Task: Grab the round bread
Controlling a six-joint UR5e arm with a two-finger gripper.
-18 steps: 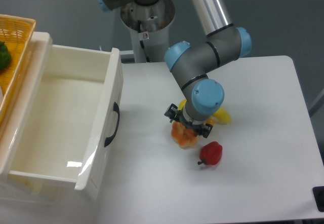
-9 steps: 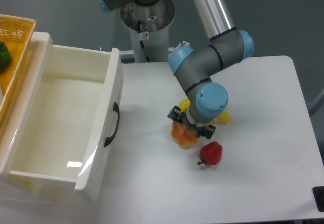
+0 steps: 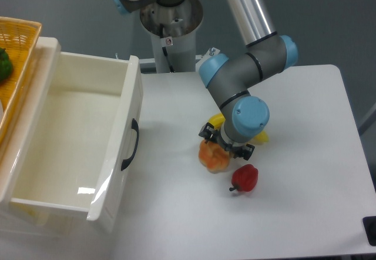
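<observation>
The round bread (image 3: 211, 157), a glossy orange-tan lumpy bun, lies on the white table (image 3: 294, 107) near its middle. My gripper (image 3: 226, 145) hangs directly over the bun's upper right part, pointing down. Its black fingers (image 3: 206, 132) are spread apart on either side of the bun top, and they do not clamp it. The blue wrist hides the fingertips and part of the bun. The bun rests on the table.
A red bell pepper (image 3: 245, 178) lies just right of the bun. A yellow banana (image 3: 259, 136) shows behind the wrist. A white open drawer box (image 3: 82, 136) with a black handle stands at the left, a wicker basket (image 3: 17, 48) beyond it.
The wrist and gripper have shifted a little to the right. The bun has stayed in place and shows more of its left side.
</observation>
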